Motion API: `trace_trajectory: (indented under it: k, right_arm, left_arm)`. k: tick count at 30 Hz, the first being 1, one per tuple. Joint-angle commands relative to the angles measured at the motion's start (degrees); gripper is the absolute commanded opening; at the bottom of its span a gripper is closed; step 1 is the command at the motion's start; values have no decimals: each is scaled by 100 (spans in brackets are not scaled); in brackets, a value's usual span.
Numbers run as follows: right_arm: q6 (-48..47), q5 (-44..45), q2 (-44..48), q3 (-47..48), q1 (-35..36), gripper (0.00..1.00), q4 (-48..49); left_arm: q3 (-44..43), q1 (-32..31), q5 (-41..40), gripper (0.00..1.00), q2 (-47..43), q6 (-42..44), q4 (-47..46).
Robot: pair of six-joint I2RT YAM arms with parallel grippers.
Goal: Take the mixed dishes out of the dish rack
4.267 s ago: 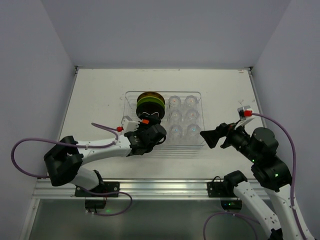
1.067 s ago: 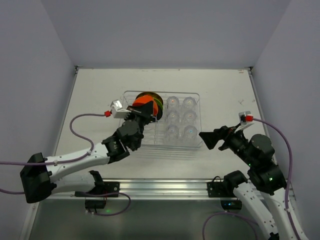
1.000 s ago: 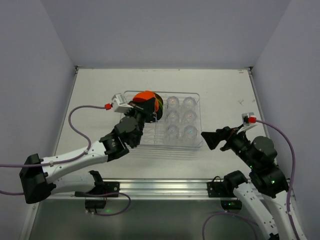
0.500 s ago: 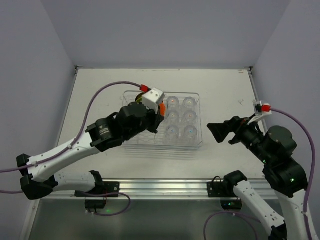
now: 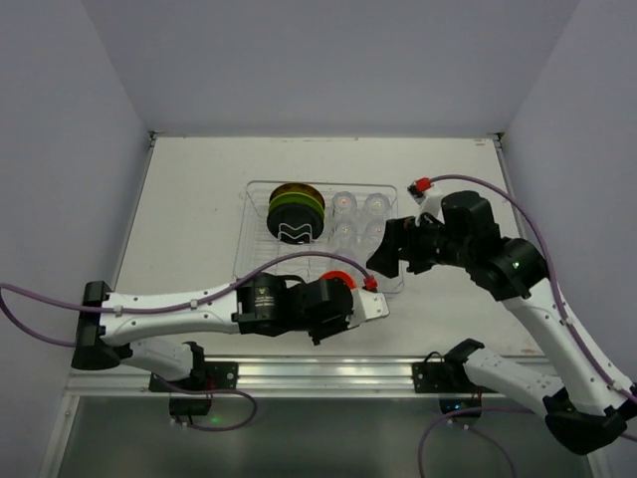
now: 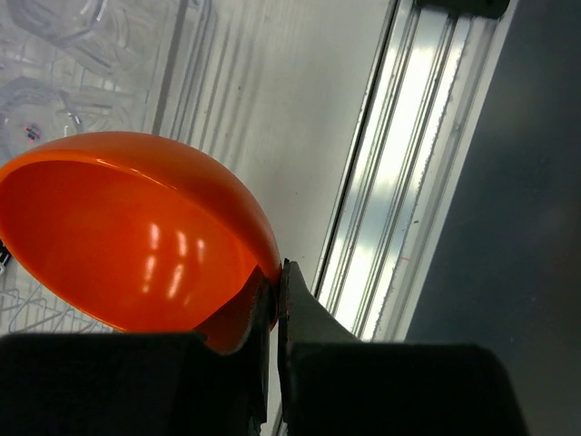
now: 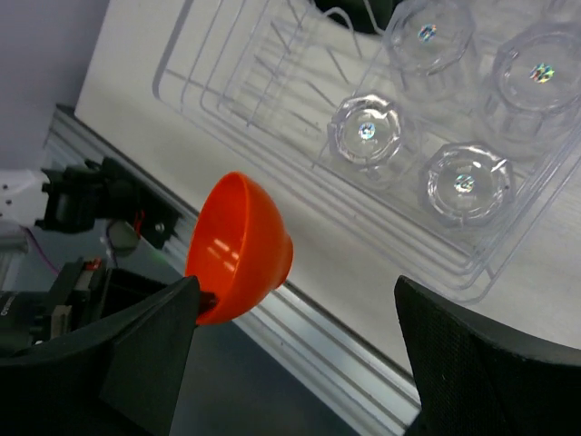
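one left claw (image 6: 275, 277) is pinching the orange bowl (image 6: 127, 236) by its rim, holding it up just off the near side of the rack (image 5: 242, 234).

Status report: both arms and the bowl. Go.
Left fingers shut on orange bowl rim; bowl out of the rack, held off its near side. Right fingers open, above the near cups. Plates and cups not yet unloaded.

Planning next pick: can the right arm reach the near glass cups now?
Likely yes. The right tool is open above the near right corner of the dish rack, with the near glass cups uncovered just ahead. The left tool, shut on the orange bowl, sits aside.
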State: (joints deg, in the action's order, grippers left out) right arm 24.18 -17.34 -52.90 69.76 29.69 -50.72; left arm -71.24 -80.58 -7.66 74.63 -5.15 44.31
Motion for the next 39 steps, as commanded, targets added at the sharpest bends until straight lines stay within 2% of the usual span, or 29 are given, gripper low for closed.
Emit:
trace_trajectory:
  k: [1,5,10,12,20,23,30,33,34,35,36,37,38,39]
  right_arm:
    - [-361,388,-176,328,624,89,-544]
    - [-414,1063,-510,285,1450,83,-922]
    - [-283,1382,-984,20,2356,70,-905]
    - [-256,1645,-1248,55,2698,69,-931]
    - [-265,1769,-1468,-50,2832,59,-554]
    - [-318,1761,-1652,11,2832,57,-763]
    - [-362,1796,-1890,-103,2832,42,-782]
    - [-414,1796,-1978,-68,2832,22,-747]
    - [-406,1831,-1978,-67,2823,1,-729]
    - [-406,1866,-1943,-76,2831,0,-651]
    - [-397,1901,-1899,-85,2832,0,-606]
    - [-406,1971,-1803,-94,2823,0,-545]
    - [-414,2059,-1768,-85,2814,0,-518]
    - [-415,2207,-1732,-76,2779,0,-509]
  left_arm:
    - [-135,-116,-8,0,262,751,261]
    - [-241,-265,-51,0,535,936,464]
    - [-583,-476,2,0,815,875,727]
    - [-671,-555,-112,0,886,840,833]
    - [-742,-784,-209,0,895,699,886]
    - [-672,-793,-271,0,895,708,877]
    - [-479,-802,-525,0,887,822,658]
    - [-408,-793,-693,0,887,857,543]
    - [-382,-793,-754,0,878,858,517]
    - [-364,-793,-920,0,869,849,465]
    - [-321,-784,-1052,5,825,849,412]
    - [-146,-784,-1332,17,773,857,255]
    - [-31,-776,-1508,32,720,892,131]
    - [83,-758,-1658,57,589,901,0]
